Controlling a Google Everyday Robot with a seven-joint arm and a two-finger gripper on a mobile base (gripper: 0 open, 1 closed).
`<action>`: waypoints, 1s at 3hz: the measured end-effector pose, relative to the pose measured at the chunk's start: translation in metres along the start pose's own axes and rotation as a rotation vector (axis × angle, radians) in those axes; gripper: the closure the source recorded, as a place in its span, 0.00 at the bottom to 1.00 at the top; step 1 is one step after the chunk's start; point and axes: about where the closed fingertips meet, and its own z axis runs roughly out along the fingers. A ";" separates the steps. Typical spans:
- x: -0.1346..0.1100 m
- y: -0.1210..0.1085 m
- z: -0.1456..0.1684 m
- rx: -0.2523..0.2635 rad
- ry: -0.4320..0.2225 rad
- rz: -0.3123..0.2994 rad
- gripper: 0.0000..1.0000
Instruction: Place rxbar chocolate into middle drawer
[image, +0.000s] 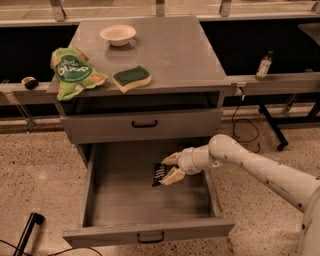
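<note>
Reaching in from the lower right of the frame, the white arm (260, 167) holds its gripper (163, 173) over the open middle drawer (110, 231), just right of the centre of the picture. The two tan fingers (172, 177) are clenched on the rxbar chocolate (158, 174), one at its upper end and one at its lower end. The bar's black wrapper shows pale lettering towards the camera. Its long axis runs roughly up and down in the frame, from the drawer's back towards its front, with the lower end leaning slightly to the left. Whether the bar touches the drawer floor cannot be told.

The drawer is pulled far out towards the bottom of the frame, and the bar in the gripper is the only thing within its walls. Above it, the upper drawer front (145, 125) is shut. On the cabinet top (180, 55), a pale bowl (117, 35) sits near the back edge; it appears to hold nothing. A green-topped yellow sponge (131, 78) lies near the front edge, with a green chip bag (72, 72) at the left corner.
</note>
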 end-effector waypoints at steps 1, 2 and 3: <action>0.005 0.003 0.030 -0.011 0.011 -0.024 1.00; 0.011 0.005 0.055 -0.030 0.036 -0.054 1.00; 0.017 0.016 0.070 -0.059 0.008 -0.097 1.00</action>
